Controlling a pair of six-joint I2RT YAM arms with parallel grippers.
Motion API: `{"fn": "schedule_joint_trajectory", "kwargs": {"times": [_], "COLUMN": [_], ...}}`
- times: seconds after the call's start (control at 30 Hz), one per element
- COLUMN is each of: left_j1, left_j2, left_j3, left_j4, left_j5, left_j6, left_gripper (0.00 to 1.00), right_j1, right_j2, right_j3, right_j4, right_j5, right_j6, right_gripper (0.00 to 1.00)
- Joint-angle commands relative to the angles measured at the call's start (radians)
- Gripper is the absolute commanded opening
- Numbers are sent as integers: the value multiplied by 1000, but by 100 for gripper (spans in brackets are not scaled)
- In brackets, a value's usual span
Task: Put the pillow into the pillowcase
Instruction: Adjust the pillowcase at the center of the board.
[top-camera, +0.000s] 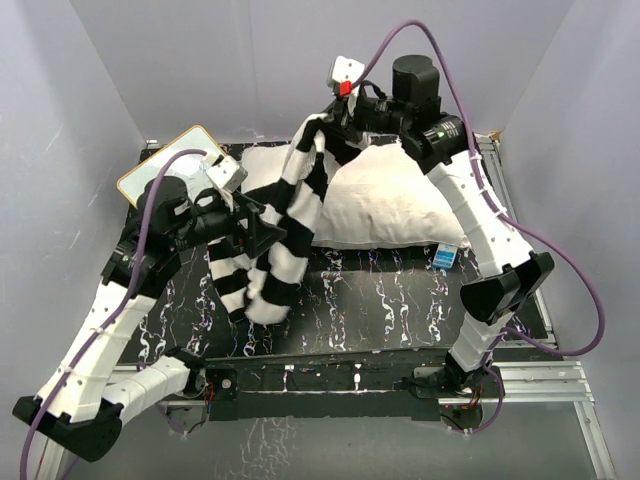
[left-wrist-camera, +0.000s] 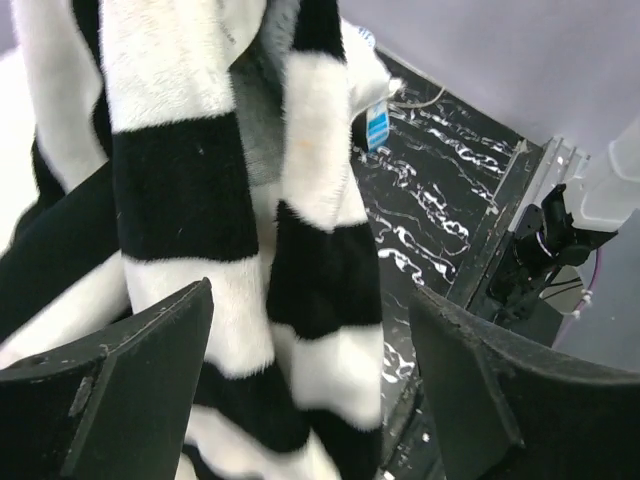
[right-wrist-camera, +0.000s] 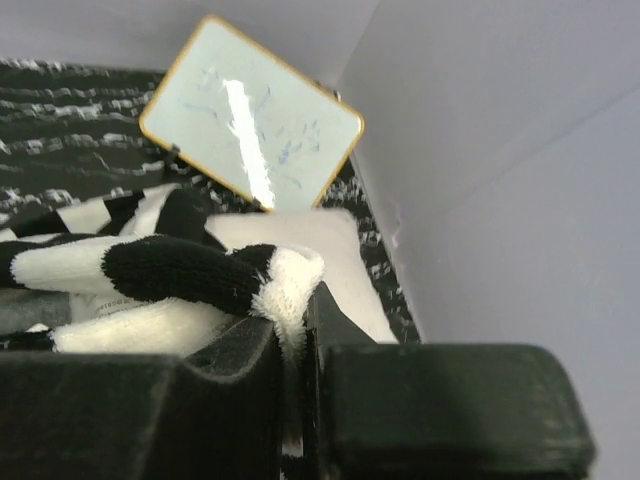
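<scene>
Upper centre: right pincer (top-camera: 320, 128) pinching pillowcase (top-camera: 285, 240) edge, holding it aloft. Centre left: left pincer (top-camera: 262, 228) spread, pillowcase hanging between its fingers. Pillow (top-camera: 385, 195) lies centre-right on counter (top-camera: 380, 300).

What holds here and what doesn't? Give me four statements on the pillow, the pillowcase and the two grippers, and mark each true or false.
1. The right gripper is shut on an edge of the pillowcase. True.
2. The left gripper is clamped shut on the pillowcase. False: its jaws stand open, with the striped cloth hanging loose at them.
3. The pillow is already inside the pillowcase. False: it lies bare on the table, and the pillowcase hangs lifted beside and above its left end.
4. A whiteboard sits at the far left corner, behind the left arm. True.
</scene>
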Motion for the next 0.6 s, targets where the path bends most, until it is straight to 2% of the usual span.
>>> {"fn": "schedule_joint_trajectory", "kwargs": {"times": [0.0,0.1,0.2,0.27,0.4,0.57], "left_j1": [3,3,3,3,-5,-69], "left_j2": [-18,0,39,53,62,117], "left_j3": [15,30,12,-37,-168,-234], "left_j4": [-59,-103,-112,-36,236,397], "left_j5": [-87,-194,-236,-209,-133,-330], "left_j6": [-39,-45,-59,-100,-260,-301], "left_gripper": [81,81,80,79,80,81], "right_j1": [-3,-2,-3,-3,-3,-2], "right_j2": [-23,-45,-51,-51,-54,-59], "right_j3": [-57,-101,-136,-146,-155,-165], "right_j4": [-40,-57,-60,-59,-57,-58], "right_j5": [129,143,131,125,115,104], "right_j6": [-114,-151,-157,-156,-146,-139], "right_gripper": [8,8,8,8,8,8]}}
